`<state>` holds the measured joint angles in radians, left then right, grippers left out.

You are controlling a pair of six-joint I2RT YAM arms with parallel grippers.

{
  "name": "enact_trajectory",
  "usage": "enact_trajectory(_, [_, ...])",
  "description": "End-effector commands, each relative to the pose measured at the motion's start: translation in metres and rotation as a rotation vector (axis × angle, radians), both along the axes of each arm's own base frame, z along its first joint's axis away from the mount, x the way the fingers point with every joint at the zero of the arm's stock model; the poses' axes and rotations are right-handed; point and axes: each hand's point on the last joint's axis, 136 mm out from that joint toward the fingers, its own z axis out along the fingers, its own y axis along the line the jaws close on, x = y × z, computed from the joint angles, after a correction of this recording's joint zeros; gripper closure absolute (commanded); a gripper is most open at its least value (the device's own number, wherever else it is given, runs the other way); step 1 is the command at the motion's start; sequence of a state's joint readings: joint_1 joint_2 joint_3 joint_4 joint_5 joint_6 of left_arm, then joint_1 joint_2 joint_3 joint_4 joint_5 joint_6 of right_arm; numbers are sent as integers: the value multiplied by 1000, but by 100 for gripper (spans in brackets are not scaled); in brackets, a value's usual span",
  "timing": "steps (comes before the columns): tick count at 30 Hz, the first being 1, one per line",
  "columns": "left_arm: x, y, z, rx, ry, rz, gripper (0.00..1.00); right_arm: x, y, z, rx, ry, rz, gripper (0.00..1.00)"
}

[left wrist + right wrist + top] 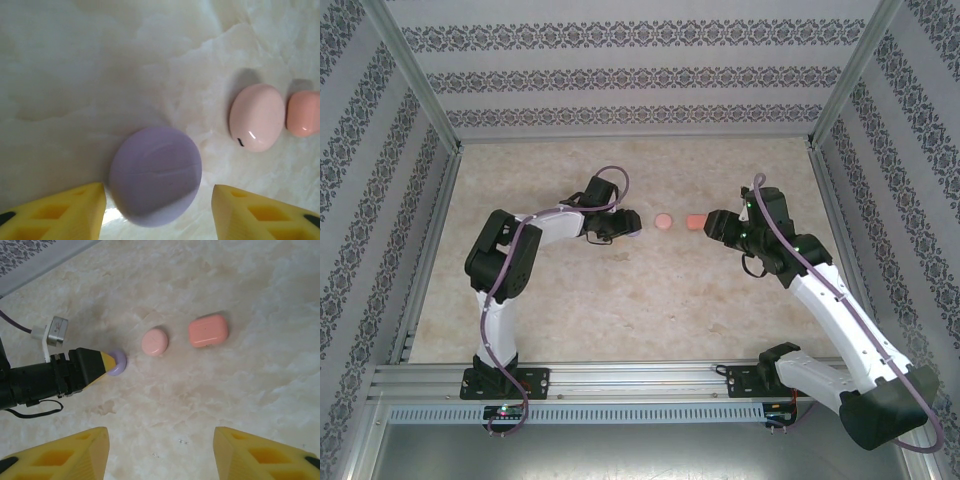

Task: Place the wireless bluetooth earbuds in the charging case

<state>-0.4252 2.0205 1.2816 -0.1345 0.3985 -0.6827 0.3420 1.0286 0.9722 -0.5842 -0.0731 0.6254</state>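
Left gripper (157,194): released, its yellow fingers spread wide, low over the table (620,300).
Purple case (155,172): lies shut, between and just ahead of those fingertips; probably straddled this way so the jaws can close on its sides.
Contact: one fingertip sits very close to the purple rim; I cannot tell whether it touches.
Pink case (256,117): shut, near the purple one, beside the orange case (303,113).
Right gripper (160,435): also released, held above bare table short of the orange case, likely waiting clear while the other arm works.
Earbuds: their whereabouts cannot be told; all three lids are down, so anything inside is hidden.
Cut off: the wrist views crop both pairs of fingers at the lower edge.
Overhead: the left gripper covers most of the purple case.
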Motion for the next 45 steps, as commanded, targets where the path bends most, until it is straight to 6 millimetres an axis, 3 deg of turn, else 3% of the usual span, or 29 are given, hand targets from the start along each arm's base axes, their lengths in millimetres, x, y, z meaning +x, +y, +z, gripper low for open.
enact_trajectory(1, [-10, 44, -4, 119, 38, 71, 38, 0, -4, 16, 11, -32, -4, 34])
enact_trajectory(6, [-12, 80, 26, 160, -19, 107, 29, -4, -11, 21, 2, -46, -14, 2])
enact_trajectory(7, [-12, 86, 35, 172, -43, 111, 27, -4, -13, 21, -2, -48, -16, 2])
enact_trajectory(8, [-13, 93, 47, 188, -70, 114, 3, -4, -16, 21, -6, -49, -20, 2])
enact_trajectory(9, [-14, 101, 59, 205, -96, 122, 1, -5, -19, 22, -11, -49, -26, 2])
enact_trajectory(14, [-23, 131, 132, 300, -278, 136, 1, -3, -40, 29, -67, -85, -69, 2])
enact_trajectory(18, [-35, 161, 189, 412, -447, 192, 1, 5, -72, 34, -201, -113, -181, 2])
enact_trajectory(21, [-43, 173, 221, 473, -602, 190, 1, 16, -92, 35, -282, -163, -264, 2])
enact_trajectory(25, [-60, 175, 249, 498, -810, 137, 1, 30, -111, 34, -365, -279, -342, 2])
enact_trajectory(29, [-75, 184, 247, 626, -912, 62, 1, 41, -123, 24, -483, -350, -332, 2])
enact_trajectory(36, [-79, 192, 224, 691, -1032, 87, 1, 62, -141, -36, -584, -338, -312, 2])
enact_trajectory(40, [-74, 196, 197, 706, -1050, 124, 1, 71, -152, -62, -612, -346, -338, 2])
enact_trajectory(45, [-68, 214, 154, 779, -1015, 197, 1, 79, -151, -77, -602, -418, -324, 2])
